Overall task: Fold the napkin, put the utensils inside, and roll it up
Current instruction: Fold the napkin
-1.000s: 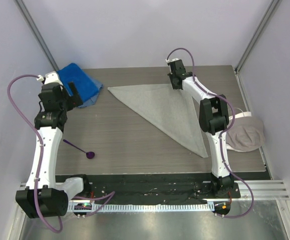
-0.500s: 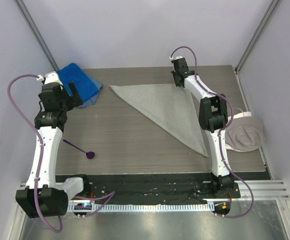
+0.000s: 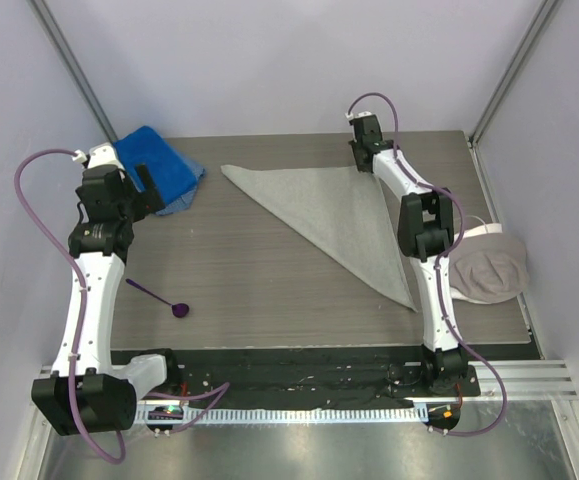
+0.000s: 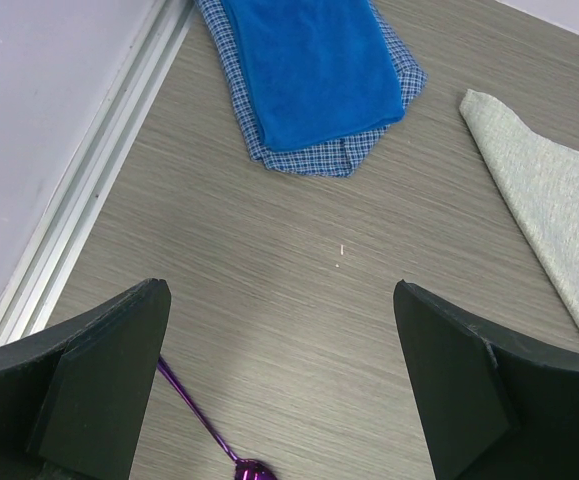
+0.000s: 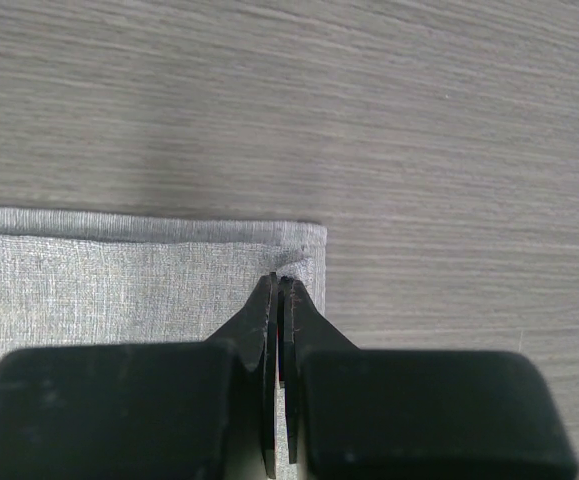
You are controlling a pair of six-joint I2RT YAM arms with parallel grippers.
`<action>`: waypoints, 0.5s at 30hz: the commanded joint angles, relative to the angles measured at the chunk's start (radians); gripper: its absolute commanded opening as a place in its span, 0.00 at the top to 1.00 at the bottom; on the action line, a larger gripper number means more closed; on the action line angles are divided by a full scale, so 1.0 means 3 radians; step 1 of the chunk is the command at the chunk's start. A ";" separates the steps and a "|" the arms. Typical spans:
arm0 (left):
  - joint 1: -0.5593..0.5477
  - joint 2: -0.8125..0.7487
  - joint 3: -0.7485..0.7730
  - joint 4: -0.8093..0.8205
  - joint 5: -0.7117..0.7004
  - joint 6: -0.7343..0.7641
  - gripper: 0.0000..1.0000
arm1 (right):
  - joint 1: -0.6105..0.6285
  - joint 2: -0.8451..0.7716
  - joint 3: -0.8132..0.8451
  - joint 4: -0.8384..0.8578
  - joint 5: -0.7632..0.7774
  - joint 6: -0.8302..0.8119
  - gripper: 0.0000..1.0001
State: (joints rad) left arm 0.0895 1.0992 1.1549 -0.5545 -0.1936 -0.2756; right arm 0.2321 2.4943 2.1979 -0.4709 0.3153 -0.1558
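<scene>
The light grey napkin [image 3: 339, 220] lies on the table as a triangle, one point toward the blue towel and one toward the near right. My right gripper [image 3: 367, 167] is at its far right corner, shut on the napkin's corner [image 5: 304, 245], with the cloth slightly puckered at the fingertips [image 5: 280, 280]. The purple utensil [image 3: 159, 298] lies on the table near the left arm. My left gripper [image 3: 149, 190] hovers above the far left of the table, open and holding nothing [image 4: 277, 290]. The utensil's handle [image 4: 194, 405] shows below its left finger, and the napkin's left tip [image 4: 559, 200] at the right.
A bright blue towel [image 3: 154, 160] lies on a blue checked cloth [image 4: 319, 155] in the far left corner. A beige-grey cloth [image 3: 489, 265] sits at the table's right edge. Walls and metal posts close in the back and sides.
My right gripper has moved right and slightly farther back with the napkin's corner in it, dragging the whole napkin to the right. The left arm and the utensil have not moved.
</scene>
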 commanded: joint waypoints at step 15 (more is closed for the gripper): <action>0.0044 0.0135 0.0001 0.0084 0.0027 -0.0053 0.00 | -0.0017 0.0016 0.0257 0.0036 0.0115 -0.0089 0.51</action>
State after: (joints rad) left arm 0.0948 1.1198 1.1549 -0.5537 -0.1909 -0.2802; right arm 0.2317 2.5481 2.2536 -0.4709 0.3302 -0.1844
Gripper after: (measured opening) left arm 0.996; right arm 0.341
